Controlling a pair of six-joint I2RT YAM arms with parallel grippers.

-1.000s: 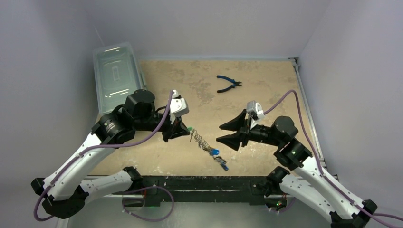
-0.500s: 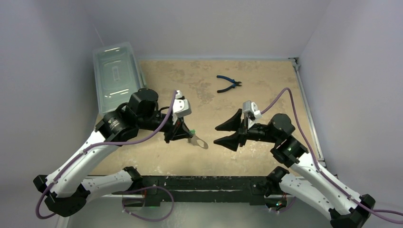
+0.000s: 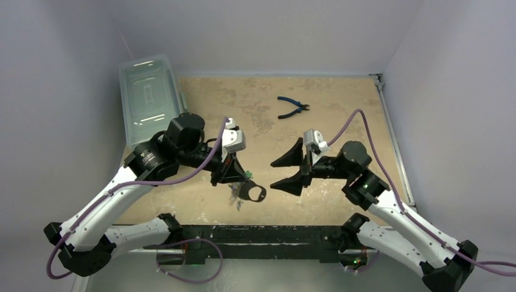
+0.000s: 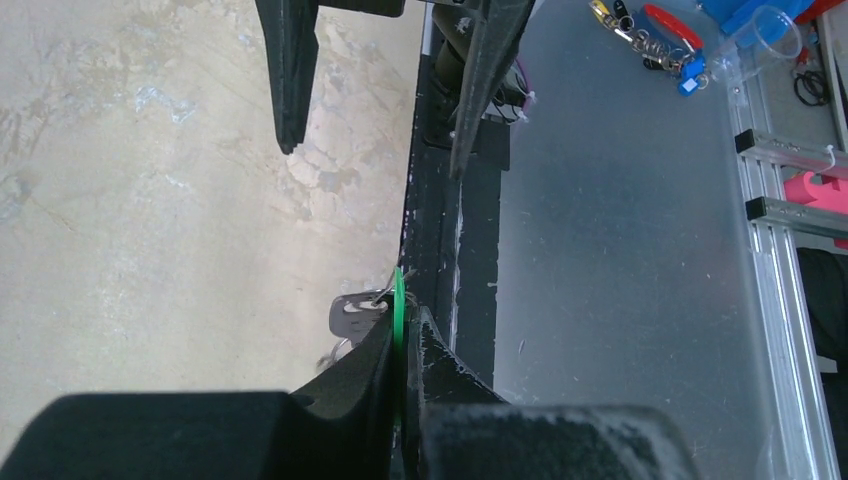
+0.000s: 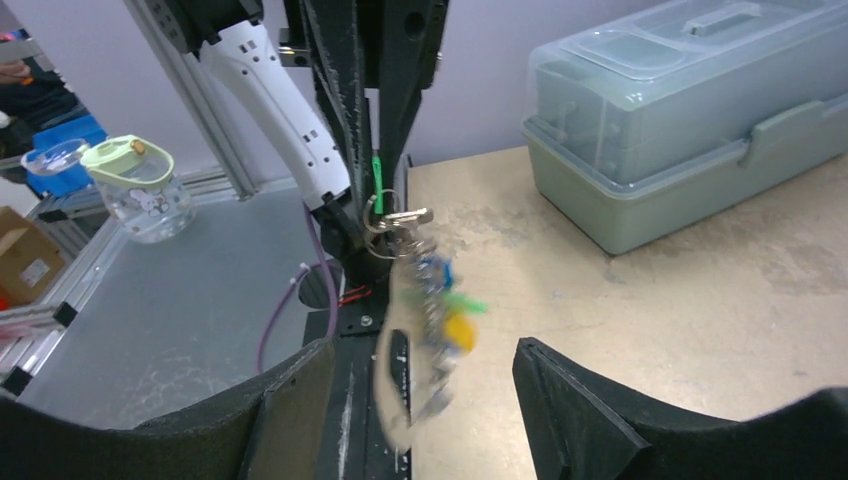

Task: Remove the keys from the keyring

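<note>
The translucent lidded box [image 3: 149, 97] is sitting behind and to the left of your left gripper [image 3: 245, 176], whose jaws are clamping a thin green tag [image 4: 398, 300]. Just below that gripper, blurred colourful-headed keys [image 5: 437, 300] and the pale oval keyring [image 5: 398, 400] are dangling. To its right, apart, your right gripper [image 3: 272, 175] is gaping wide.

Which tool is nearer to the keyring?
Left. The left tool pinches the green tag that the keyring hangs from; the right tool stands open beside it, not touching.
</note>
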